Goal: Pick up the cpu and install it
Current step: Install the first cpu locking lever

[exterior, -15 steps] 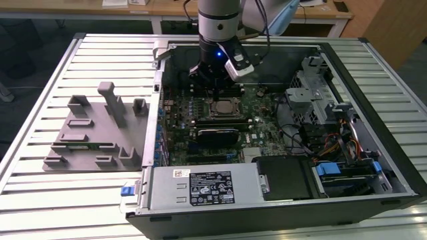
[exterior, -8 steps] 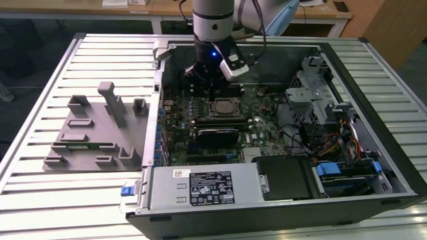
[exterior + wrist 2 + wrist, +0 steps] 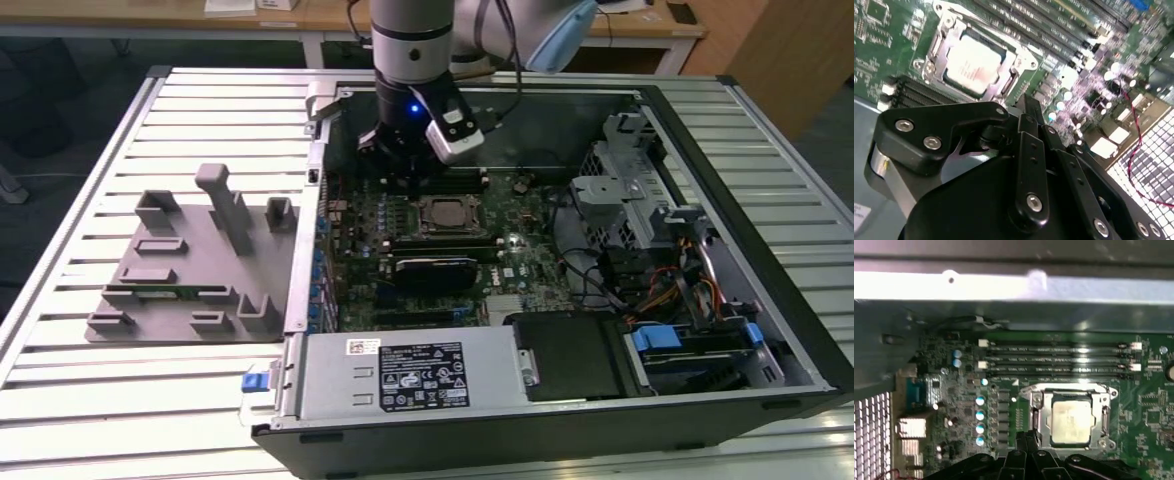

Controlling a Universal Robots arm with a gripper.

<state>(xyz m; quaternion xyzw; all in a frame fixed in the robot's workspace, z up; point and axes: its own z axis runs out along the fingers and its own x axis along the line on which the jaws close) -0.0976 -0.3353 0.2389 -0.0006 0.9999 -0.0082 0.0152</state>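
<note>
Two fingers (image 3: 1022, 441) of my gripper (image 3: 1028, 436) pressed together, pinching nothing, poised over the motherboard (image 3: 527, 250). Just beyond them the cpu (image 3: 1070, 417) lies flat inside its metal socket frame (image 3: 1036, 405), beside memory slots (image 3: 1054, 360). Open case (image 3: 534, 440) around.

We see the silvery-grey cpu (image 3: 1071, 419) in its shiny metal frame (image 3: 1036, 412). Around the cpu is green motherboard (image 3: 1149, 407), and beside it are black memory slots (image 3: 1054, 360).

Open computer case (image 3: 534, 432) was taken whole from high above by the exterior view, green board (image 3: 884, 50) (image 3: 1149, 405) was viewed closely by both wrist views, cpu (image 3: 445, 214) (image 3: 971, 64) (image 3: 1070, 422) was shared by all three.
</note>
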